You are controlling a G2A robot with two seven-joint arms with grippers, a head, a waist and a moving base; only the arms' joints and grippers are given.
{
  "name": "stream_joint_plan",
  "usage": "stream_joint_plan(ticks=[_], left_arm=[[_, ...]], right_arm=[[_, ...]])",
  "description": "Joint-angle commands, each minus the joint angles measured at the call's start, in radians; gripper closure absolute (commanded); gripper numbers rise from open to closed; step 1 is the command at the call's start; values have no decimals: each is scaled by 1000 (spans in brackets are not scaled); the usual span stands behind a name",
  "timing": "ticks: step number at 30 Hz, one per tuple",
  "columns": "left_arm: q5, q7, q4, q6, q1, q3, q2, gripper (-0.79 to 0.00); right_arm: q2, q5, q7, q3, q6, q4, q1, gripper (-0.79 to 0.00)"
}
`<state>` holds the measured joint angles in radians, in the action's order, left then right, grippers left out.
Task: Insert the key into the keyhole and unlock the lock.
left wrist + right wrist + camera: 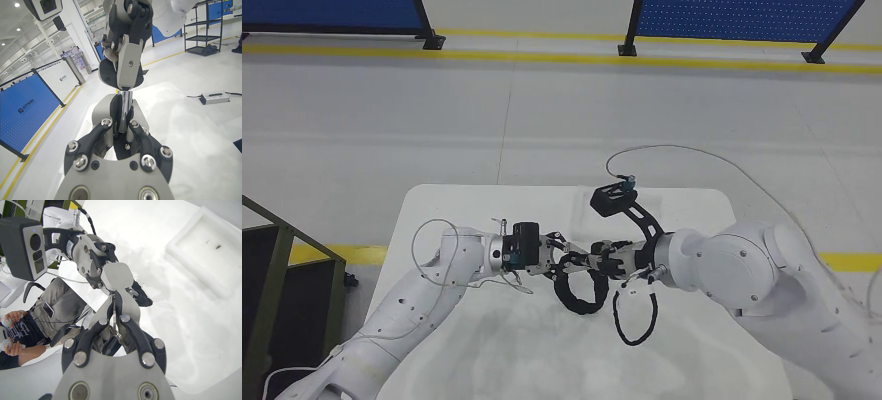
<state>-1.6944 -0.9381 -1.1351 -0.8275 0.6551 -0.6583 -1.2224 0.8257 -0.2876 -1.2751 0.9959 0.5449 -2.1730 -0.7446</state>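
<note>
Top view: both arms meet tip to tip above the middle of the white counter [692, 210]. The left end effector [560, 256] and the right end effector [604, 260] face each other, close together. A black cable [582, 297] curls in a loop just below the two.

Left wrist view: the left end effector [122, 103] is pinching the lock [124, 108], a chrome cylinder held lengthwise between its fingers. One end of the cylinder points at the right end effector [121, 85], which sits right at that end.

Right wrist view: the right end effector [115, 298] is clamped on the key [114, 313], a thin flat blade aimed at the left end effector [118, 289]. A key ring [121, 337] sits at the rear of the key. The fingers hide the blade tip, so I cannot tell whether it has entered the keyhole. A white foam tray [204, 262] lies on the counter, well apart.
</note>
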Motion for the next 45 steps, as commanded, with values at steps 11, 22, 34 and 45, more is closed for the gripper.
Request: stream_joint_plan(ticks=[11, 22, 34, 45], left_arm=[[60, 59, 43, -23, -2, -2, -14, 0], [101, 135, 100, 3, -8, -28, -21, 0], [88, 145, 130, 2, 16, -119, 16, 0], [33, 184, 23, -59, 98, -262, 91, 0]], right_arm=[[-4, 63, 16, 14, 16, 32, 10, 0], [-7, 103, 21, 40, -4, 99, -3, 0], [-17, 66, -101, 4, -101, 185, -9, 0], [-23, -47, -137, -116, -524, 262, -94, 0]])
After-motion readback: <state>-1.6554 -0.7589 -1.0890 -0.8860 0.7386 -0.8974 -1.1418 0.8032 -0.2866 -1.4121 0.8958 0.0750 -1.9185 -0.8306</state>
